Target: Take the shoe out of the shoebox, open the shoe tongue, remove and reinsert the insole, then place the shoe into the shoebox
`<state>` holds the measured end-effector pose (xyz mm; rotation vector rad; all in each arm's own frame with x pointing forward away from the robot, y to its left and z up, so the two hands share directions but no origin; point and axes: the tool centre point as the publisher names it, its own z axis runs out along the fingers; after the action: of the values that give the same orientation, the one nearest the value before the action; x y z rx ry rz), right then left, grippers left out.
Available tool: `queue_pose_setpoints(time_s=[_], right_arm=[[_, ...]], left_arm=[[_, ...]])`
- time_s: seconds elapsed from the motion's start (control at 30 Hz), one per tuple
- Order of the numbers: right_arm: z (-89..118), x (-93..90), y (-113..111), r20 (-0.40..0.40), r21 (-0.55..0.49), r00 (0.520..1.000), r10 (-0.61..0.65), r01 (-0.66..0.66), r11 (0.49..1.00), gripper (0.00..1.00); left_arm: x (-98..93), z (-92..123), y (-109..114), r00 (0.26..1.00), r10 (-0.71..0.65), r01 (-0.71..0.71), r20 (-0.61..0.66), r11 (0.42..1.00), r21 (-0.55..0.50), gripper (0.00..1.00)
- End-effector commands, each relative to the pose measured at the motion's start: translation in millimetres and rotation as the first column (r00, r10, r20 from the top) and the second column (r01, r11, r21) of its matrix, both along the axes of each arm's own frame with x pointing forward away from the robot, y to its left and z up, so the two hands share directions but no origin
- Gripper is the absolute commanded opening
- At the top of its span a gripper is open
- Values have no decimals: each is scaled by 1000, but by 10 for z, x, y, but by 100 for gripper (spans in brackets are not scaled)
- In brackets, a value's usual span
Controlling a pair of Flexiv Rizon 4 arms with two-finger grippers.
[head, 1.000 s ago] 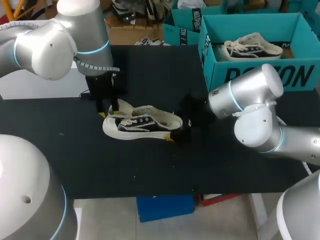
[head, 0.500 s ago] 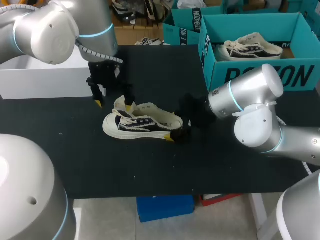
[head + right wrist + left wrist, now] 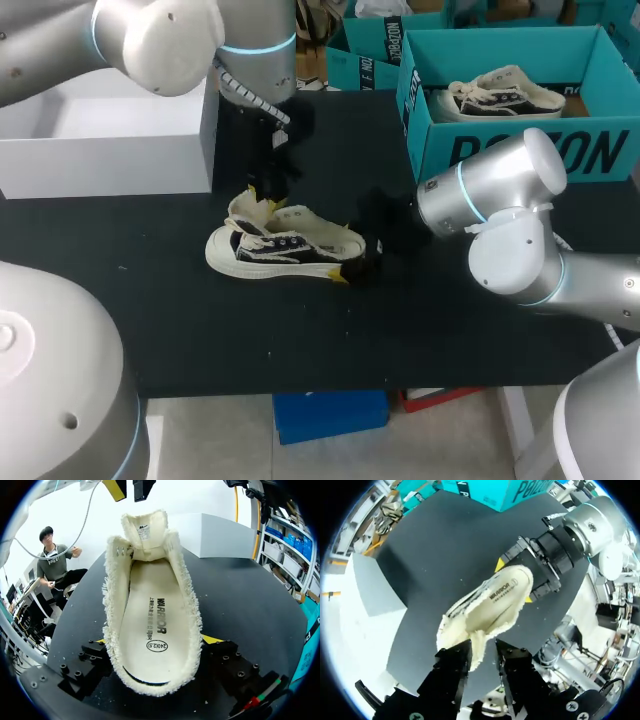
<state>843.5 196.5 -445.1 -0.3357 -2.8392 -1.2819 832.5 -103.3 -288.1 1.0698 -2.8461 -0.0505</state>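
Observation:
A cream and black canvas shoe (image 3: pixel 285 250) lies mid-table with its tongue (image 3: pixel 243 208) pulled up. My right gripper (image 3: pixel 358 255) is shut on the heel, one finger at each side. Its wrist view looks along the bare insole (image 3: pixel 157 630) to the raised tongue (image 3: pixel 145 530). My left gripper (image 3: pixel 262 195) hangs just above the tongue tip. Its fingers (image 3: pixel 452 667) stand a narrow gap apart, and the tongue (image 3: pixel 479 647) shows beyond that gap. In the right wrist view they (image 3: pixel 130 487) are clear of the tongue. The teal shoebox (image 3: pixel 520 150) stands at the back right.
A second shoe (image 3: pixel 505 95) lies inside the shoebox. A white box (image 3: pixel 110 150) stands at the back left, close behind my left arm. Bare black tabletop (image 3: pixel 250 330) runs in front of the shoe to the near edge.
My left arm moved up and to the right, from the shoe's left end to just above the raised tongue. Its fingers spread wide, then narrowed again. The shoe and my right arm have not moved.

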Motion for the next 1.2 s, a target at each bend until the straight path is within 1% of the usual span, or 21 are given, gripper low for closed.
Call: queue_pose_setpoints(time_s=[0.03,0.07,0.73,0.77,0.87,0.97,1.07,1.2], right_arm=[[-16,4,2,0,-2,1000,-3,3,1000,0],[-16,4,2,0,-2,1000,-3,3,1000,0],[-16,4,2,0,-2,1000,-3,3,1000,0],[-16,4,2,0,-2,1000,-3,3,1000,0],[-16,4,2,0,-2,1000,-3,3,1000,0],[-16,4,2,0,-2,1000,-3,3,1000,0],[-16,4,2,0,-2,1000,-3,3,1000,0],[-16,4,2,0,-2,1000,-3,3,1000,0]], left_arm=[[192,-42,-91,511,-838,820,-193,542,-182,0],[243,-52,-89,493,-851,823,-182,523,-220,0],[243,-52,-89,493,-851,823,-182,523,-220,0],[226,-69,-79,488,-857,825,-168,515,-233,0],[172,-92,-111,475,-872,849,-118,489,-199,0],[147,-89,-135,471,-880,854,-63,473,-217,0],[119,-72,-158,482,-876,856,-20,476,-202,0],[115,-100,-183,499,-866,847,17,484,-219,0]])
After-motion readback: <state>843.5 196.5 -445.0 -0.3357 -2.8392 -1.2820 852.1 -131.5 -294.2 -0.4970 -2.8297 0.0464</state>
